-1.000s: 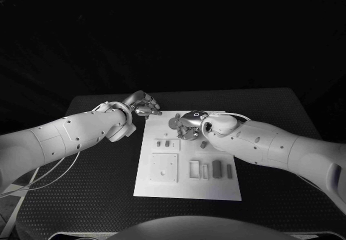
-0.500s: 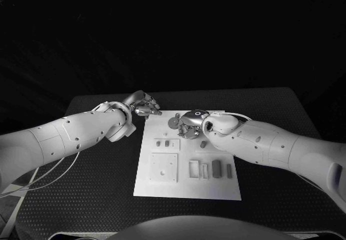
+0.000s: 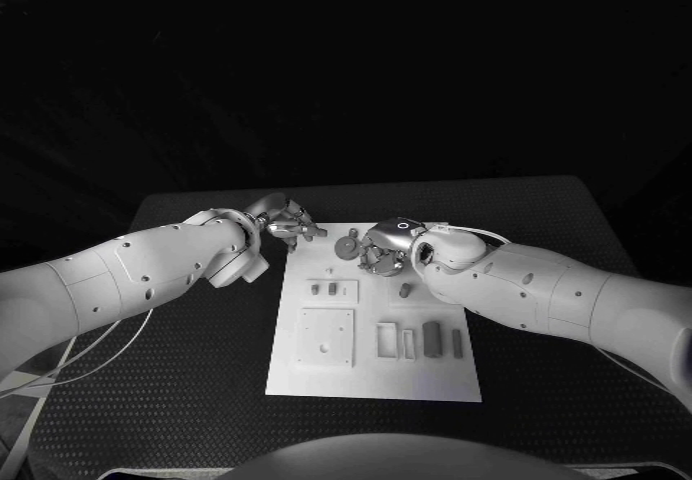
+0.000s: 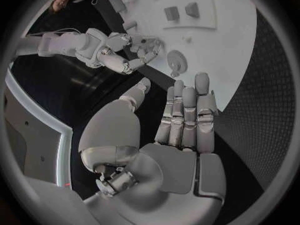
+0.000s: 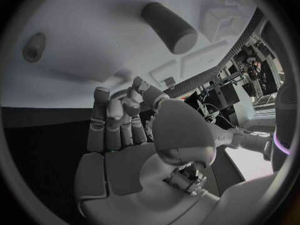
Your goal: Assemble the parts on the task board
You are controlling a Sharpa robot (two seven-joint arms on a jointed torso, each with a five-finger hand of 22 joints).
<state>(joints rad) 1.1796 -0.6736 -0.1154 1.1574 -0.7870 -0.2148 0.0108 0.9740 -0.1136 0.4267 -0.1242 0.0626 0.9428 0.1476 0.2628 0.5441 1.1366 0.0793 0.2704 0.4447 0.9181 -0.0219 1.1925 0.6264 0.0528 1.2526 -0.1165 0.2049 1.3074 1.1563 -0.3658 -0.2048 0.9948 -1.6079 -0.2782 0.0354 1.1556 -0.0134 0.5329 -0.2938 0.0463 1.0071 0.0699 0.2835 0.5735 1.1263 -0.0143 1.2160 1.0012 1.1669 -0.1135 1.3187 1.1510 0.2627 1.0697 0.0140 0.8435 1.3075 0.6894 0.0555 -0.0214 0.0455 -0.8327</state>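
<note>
The white task board (image 3: 375, 375) lies mid-table. My right hand (image 3: 384, 250) hovers over its far end, and a round gear-like disc (image 3: 348, 245) sits on the board just left of its fingertips. The left wrist view shows the same disc (image 4: 177, 63) apart from the right hand (image 4: 134, 47). My left hand (image 3: 290, 222) sits at the board's far left corner with its fingers (image 4: 187, 115) straight and nothing in them. A short dark cylinder (image 3: 407, 290) lies on the board just near of the right hand, and it also shows on the board in the right wrist view (image 5: 169, 20).
Two small pieces (image 3: 327, 288) stand in a fixture left of the cylinder. Nearer me are a square plate (image 3: 327, 335) and several upright blocks and slots (image 3: 421, 338). Black table (image 3: 173, 380) surrounds the board on both sides.
My left hand has moved slightly nearer at the board's far left corner. The right hand has shifted slightly to the right.
</note>
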